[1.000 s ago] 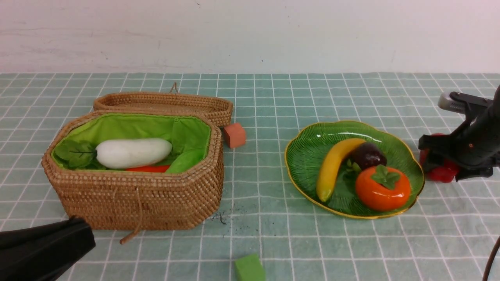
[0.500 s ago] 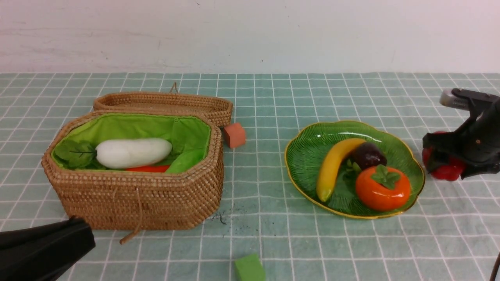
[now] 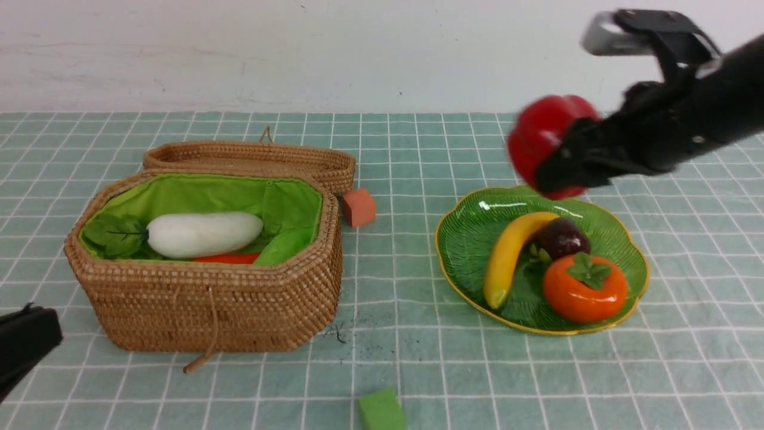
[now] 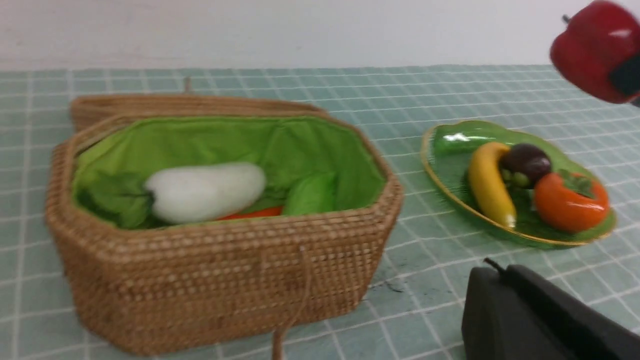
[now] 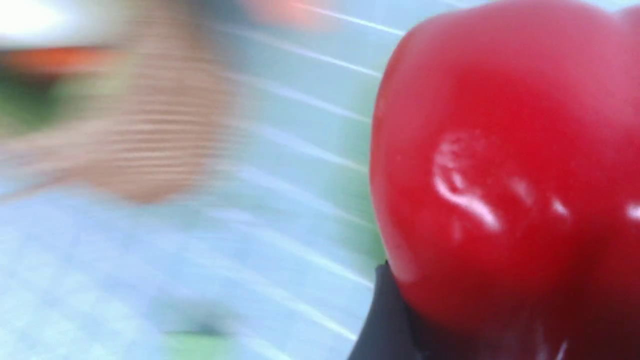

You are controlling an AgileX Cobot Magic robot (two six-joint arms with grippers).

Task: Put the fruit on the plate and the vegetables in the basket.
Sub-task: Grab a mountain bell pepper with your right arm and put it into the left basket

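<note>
Looks like lab test setup, not home: worktop [image 3: 418, 358] under green checked cloth against bare white wall [image 3: 382, 54], staged toy produce, stray foam block [image 3: 381, 411], robot arm overhead.

The green checked-cloth tabletop [image 3: 418, 370] carries a lidded woven wicker basket [image 3: 209, 310], a green leaf-shaped glass plate [image 3: 465, 239] and two small foam blocks (orange-brown [image 3: 359, 206] behind, green [image 3: 381, 409] at the near edge).

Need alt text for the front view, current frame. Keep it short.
The right gripper holds a red bell pepper in the air above the far edge of a green leaf plate holding a banana, mangosteen and persimmon. At left, an open wicker basket holds a white radish.
</note>
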